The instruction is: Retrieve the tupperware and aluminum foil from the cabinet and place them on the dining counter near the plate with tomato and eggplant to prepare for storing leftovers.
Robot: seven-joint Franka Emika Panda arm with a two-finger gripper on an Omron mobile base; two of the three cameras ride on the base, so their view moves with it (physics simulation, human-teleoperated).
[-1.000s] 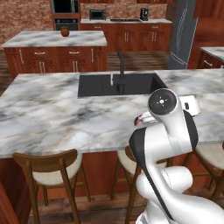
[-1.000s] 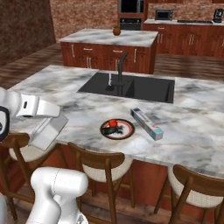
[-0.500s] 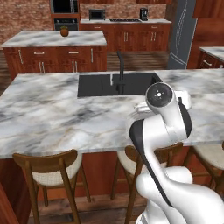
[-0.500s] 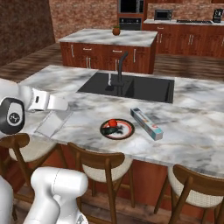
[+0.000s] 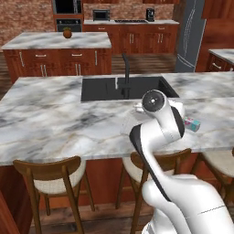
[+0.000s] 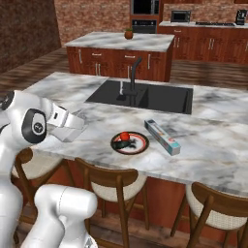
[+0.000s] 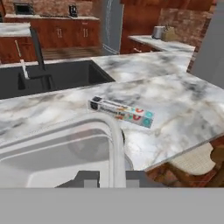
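So at this point the foil box [image 6: 162, 137] was already lying flat on the marble counter [image 6: 218, 150], just to the right of the plate [image 6: 130, 143] with the tomato and eggplant on it, and nothing was touching it. The job in hand looked like setting down the plastic container [image 7: 57, 148]. In the hand view it sat right up against the camera, its rim curving across the lower half of the picture with the plate showing faintly through its wall, and the gripper [image 7: 105, 178] seemed clamped on its near edge, though the fingertips were mostly lost behind the plastic so I wouldn't swear to how the jaws stood. From the right base camera the container was tucked behind the white wrist, over the counter to the left of the plate, and I couldn't tell whether it was touching the marble yet. My take on doing this well: keep it level and lower it straight onto the bare marble left of the plate, not on top of the plate rim, since it was overlapping the plate in the hand view. Also stay clear of the sink [image 6: 145, 94] behind. Only let go once the bottom was flat down, otherwise a light tub like that could tip or skid.
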